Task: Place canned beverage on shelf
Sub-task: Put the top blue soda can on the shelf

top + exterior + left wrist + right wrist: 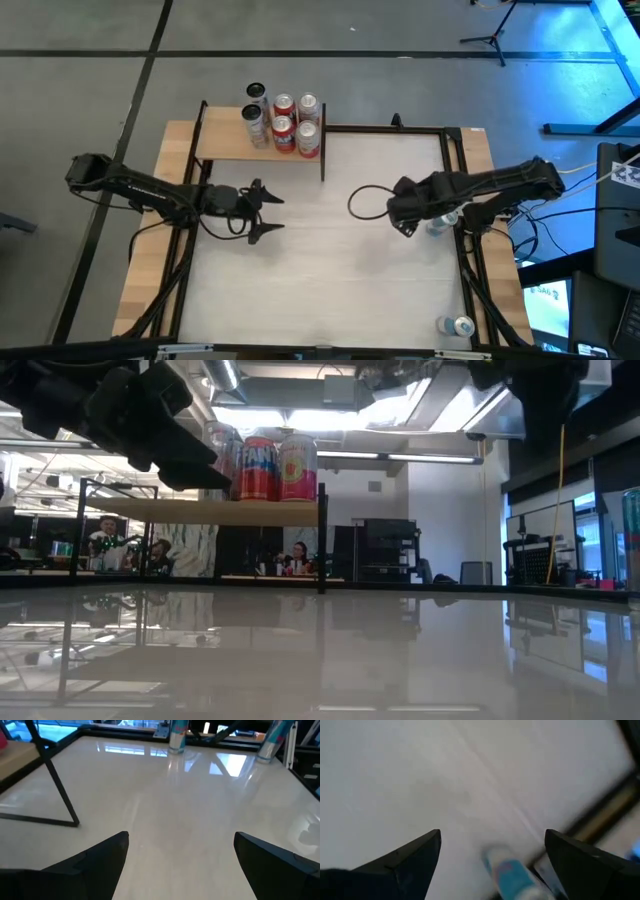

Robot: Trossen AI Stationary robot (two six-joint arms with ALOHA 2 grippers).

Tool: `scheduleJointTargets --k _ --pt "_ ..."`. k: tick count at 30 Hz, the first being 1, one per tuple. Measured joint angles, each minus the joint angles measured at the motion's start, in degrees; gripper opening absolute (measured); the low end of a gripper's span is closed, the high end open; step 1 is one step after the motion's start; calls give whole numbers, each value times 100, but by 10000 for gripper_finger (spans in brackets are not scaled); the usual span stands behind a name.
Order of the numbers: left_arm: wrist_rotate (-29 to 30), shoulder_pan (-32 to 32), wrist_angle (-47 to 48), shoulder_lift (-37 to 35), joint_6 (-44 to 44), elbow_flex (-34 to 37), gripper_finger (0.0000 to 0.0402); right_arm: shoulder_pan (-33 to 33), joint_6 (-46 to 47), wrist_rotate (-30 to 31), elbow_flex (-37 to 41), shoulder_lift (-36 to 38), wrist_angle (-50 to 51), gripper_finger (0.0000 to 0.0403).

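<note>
The shelf [235, 142] is a light-tan board in a black frame at the table's far left. It carries several cans [284, 122], red and silver, which also show in the low view [258, 468]. A blue-and-white can [440, 223] stands on the table near its right edge, partly under my right arm. My right gripper [404, 222] hangs above the table just left of that can, open and empty. In its wrist view the can [512, 876] shows beyond the gap between the fingers. My left gripper [268, 211] is open and empty in front of the shelf.
Another blue-and-white can [458, 325] stands at the table's near right corner. The shelf's black front leg [60, 790] stands on the table close to my left gripper. A loop of black cable [365, 203] lies by my right arm. The middle of the white tabletop [330, 270] is bare.
</note>
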State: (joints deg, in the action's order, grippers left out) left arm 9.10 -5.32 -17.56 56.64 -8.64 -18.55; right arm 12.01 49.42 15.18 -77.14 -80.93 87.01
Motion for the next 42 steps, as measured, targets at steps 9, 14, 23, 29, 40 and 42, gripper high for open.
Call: scheduleJointTargets --k 9,14,23,29,40,42 --pt "44 0 -28 -2 18 0 352 -388 289 -269 388 232 301 356" --pt "68 2 -25 -1 20 0 352 -641 -7 -492 659 420 313 356" --pt "68 4 -2 -2 21 0 352 -765 60 -584 917 1054 302 356" --pt "68 4 4 -2 21 0 352 -762 322 -963 1375 1555 306 356" --pt "68 4 2 -2 22 0 352 -760 476 -1383 2112 1732 304 356" --pt "68 4 2 -2 22 0 352 -756 488 -1465 2156 1729 293 356"
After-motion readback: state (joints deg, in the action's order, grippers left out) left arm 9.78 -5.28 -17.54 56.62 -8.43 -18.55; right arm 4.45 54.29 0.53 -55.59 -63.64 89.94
